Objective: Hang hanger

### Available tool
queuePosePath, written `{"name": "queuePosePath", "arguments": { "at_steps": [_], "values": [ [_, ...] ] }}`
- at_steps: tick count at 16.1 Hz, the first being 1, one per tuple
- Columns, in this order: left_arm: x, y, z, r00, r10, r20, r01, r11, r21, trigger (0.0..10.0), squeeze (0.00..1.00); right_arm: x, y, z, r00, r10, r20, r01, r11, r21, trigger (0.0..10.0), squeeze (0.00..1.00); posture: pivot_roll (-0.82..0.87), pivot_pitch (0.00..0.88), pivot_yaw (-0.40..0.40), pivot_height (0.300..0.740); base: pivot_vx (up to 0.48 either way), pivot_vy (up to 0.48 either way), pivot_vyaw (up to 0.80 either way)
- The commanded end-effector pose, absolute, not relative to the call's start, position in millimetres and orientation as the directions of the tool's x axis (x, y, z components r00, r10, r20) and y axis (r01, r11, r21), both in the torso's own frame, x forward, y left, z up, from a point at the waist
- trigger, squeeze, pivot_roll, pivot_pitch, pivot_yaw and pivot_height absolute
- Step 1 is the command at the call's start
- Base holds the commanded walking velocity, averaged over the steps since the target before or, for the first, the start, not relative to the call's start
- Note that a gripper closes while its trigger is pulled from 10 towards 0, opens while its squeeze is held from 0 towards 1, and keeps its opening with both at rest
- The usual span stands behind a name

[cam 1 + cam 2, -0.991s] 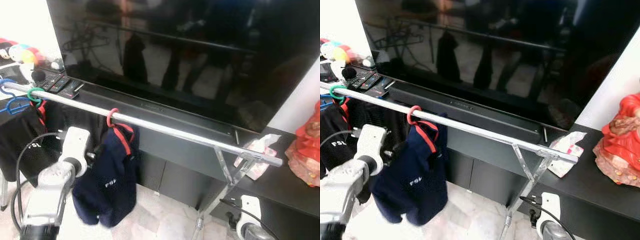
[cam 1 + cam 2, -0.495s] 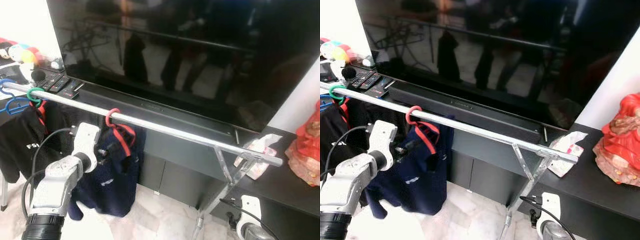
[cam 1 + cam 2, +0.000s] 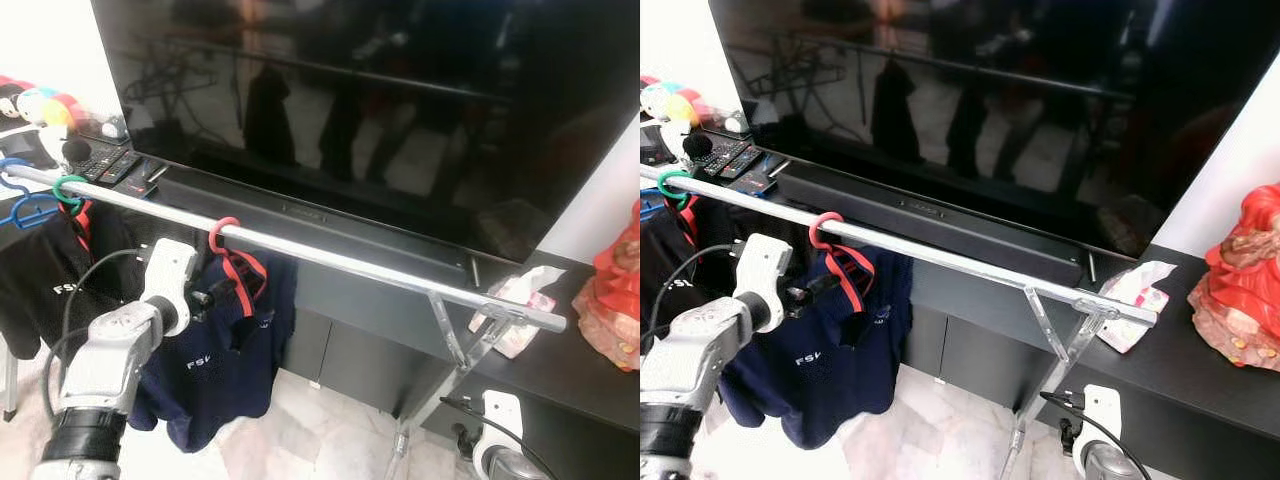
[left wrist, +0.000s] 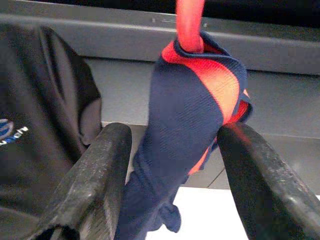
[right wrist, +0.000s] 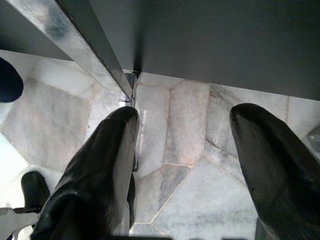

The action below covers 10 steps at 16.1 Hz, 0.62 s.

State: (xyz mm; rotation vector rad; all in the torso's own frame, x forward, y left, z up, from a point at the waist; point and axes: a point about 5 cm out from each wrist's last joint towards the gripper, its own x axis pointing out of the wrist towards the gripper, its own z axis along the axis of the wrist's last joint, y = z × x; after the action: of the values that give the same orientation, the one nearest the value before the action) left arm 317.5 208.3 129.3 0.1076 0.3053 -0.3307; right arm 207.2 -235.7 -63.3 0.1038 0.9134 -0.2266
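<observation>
Over the last second the navy shirt [image 3: 225,360] is dropping out of its bunched swing and settling flat under the red hanger [image 3: 228,252], whose hook is sitting over the silver rail [image 3: 330,258], so I am judging the hang as all but done. My left claw [image 3: 205,296] is staying just beside the collar, fingers [image 4: 95,175] spread wide either side of the cloth, released and gripping nothing. My right claw [image 5: 182,165] is hanging idle, also spread apart, over the marble floor [image 5: 190,200]

A red plastic hanger [image 3: 227,245] carrying a navy shirt with red collar [image 3: 225,355] hooks over the long silver metal rail [image 3: 300,250]. The left gripper [image 3: 207,297] reaches the shirt's collar just below the hook.
</observation>
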Motion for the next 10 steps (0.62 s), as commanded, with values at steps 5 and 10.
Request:
{"name": "queuePosePath", "arguments": {
  "at_steps": [5,10],
  "values": [
    [328.7,201.8,126.2,0.885,-0.349,-0.309,0.377,0.925,0.036,9.3,0.0,206.8,-238.8,-62.6,0.593,-0.165,-0.788,0.26,0.965,-0.006,10.0,0.0,0.05,0.0,-0.094,0.716,0.0,0.0,0.0],
    [328.0,204.6,121.6,0.844,-0.404,-0.351,0.451,0.89,0.06,5.1,0.0,207.2,-238.3,-62.5,0.593,-0.165,-0.788,0.263,0.965,-0.004,10.0,0.0,0.05,0.0,-0.092,0.716,0.0,0.0,0.0]
  ]
}}
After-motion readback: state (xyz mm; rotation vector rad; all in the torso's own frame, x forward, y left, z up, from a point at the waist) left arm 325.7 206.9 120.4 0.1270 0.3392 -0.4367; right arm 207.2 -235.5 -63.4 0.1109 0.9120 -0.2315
